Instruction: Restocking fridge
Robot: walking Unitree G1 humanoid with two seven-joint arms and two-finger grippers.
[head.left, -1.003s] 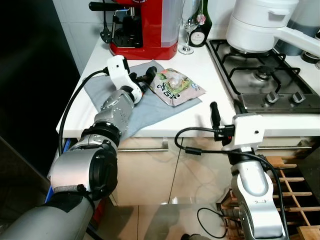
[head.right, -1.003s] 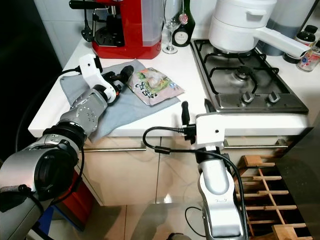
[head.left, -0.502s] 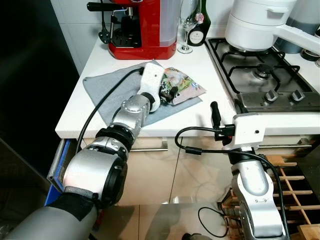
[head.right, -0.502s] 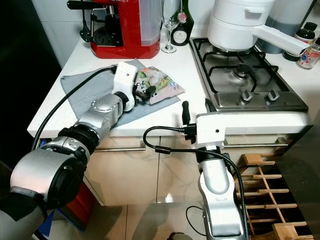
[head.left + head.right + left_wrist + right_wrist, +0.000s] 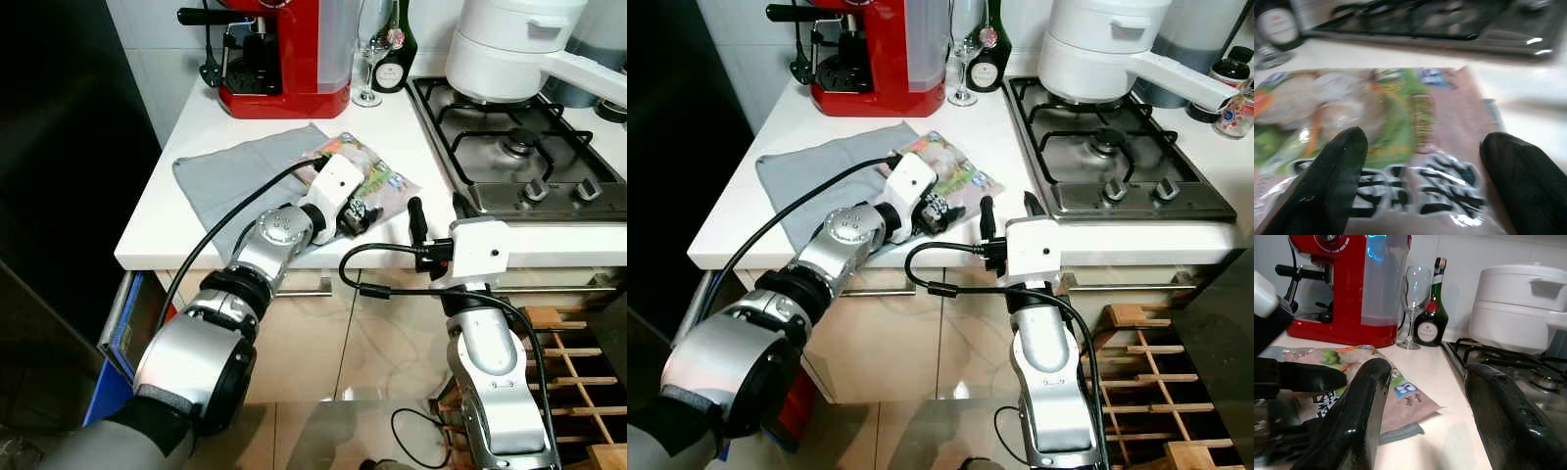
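Plastic food pouch [image 5: 1400, 132] looks floppy and slick between our left gripper [image 5: 1425, 171]'s wide-open jaws, so we'd pinch its near edge.

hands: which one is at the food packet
The left hand: its open fingers straddle the food packet on the grey cloth. The right hand is held at the counter edge, beside the packet.

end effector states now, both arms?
Left end effector: open, fingers straddling the frozen food bag.
Right end effector: open, holding nothing, at the counter edge.
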